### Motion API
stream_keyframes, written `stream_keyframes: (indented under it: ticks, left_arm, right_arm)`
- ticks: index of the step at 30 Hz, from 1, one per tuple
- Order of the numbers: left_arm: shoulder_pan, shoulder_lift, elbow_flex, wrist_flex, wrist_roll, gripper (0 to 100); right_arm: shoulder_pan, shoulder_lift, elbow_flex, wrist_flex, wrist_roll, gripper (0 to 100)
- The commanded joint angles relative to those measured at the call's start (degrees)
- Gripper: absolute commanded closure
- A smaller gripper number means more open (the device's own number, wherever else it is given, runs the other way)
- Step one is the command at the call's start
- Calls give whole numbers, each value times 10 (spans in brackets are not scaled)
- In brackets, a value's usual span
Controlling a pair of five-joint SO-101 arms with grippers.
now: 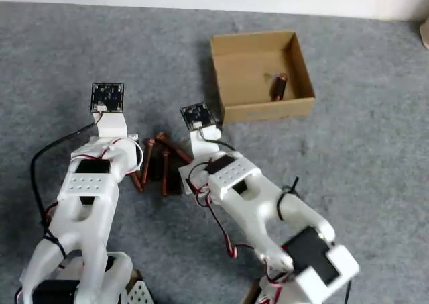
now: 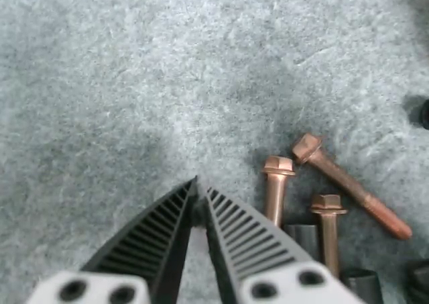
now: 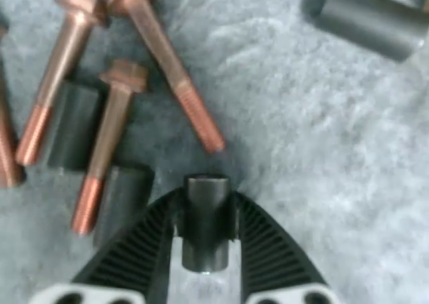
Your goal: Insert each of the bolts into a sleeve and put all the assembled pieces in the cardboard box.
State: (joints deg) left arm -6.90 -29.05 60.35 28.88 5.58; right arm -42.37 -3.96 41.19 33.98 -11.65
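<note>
— Holding anything, the right gripper (image 3: 206, 195)?
— Yes. Its ribbed black fingers (image 3: 265, 243) are closed partway on one sleeve (image 3: 206, 217), a short, smooth, dark metal tube pinched from both sides.
— And the left gripper (image 2: 198, 183)?
— Its ribbed fingers meet at the tips with nothing between them. It hangs over the grey carpet (image 2: 134, 82), a fuzzy, mottled surface, just beside the bolts (image 2: 277, 186).
— How many bolts lie there?
— Four in the right wrist view, one of them cut off by the edge. All are copper-coloured, with flanged hexagonal heads, smooth shanks and threaded ends.
— How many loose sleeves (image 3: 74, 126)?
— Three on the carpet. Two lie among the bolts and touch them, and one lies well apart from that cluster.
— Where is the cardboard box (image 1: 268, 109)?
— In the high view it stands on the carpet beyond the right arm, square, open-topped, with plain brown walls. One assembled piece (image 1: 279, 87) lies inside, near the near-right corner
</note>
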Motion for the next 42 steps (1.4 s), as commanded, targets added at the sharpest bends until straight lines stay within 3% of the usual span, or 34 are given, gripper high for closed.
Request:
stream_keyframes:
  ticks: [1, 11, 24, 29, 33, 36, 42]
  left_arm:
    - [-8, -7, -15, -11, 2, 993]
    - [-9, -10, -15, -11, 2, 993]
    - [27, -15, -48, -12, 1, 992]
    - [32, -9, -48, 3, -7, 993]
    - [32, 1, -116, 120, -15, 984]
    - [47, 65, -177, 178, -18, 906]
    - [79, 253, -278, 162, -38, 885]
  right_arm:
    - [-2, -125, 25, 19, 16, 995]
    - [52, -566, 218, 55, 117, 995]
    - [99, -997, 460, 116, 144, 995]
    - [99, -1002, 494, 116, 144, 995]
    - [99, -992, 493, 114, 144, 995]
    - [99, -992, 493, 114, 144, 995]
    - [99, -992, 494, 114, 144, 995]
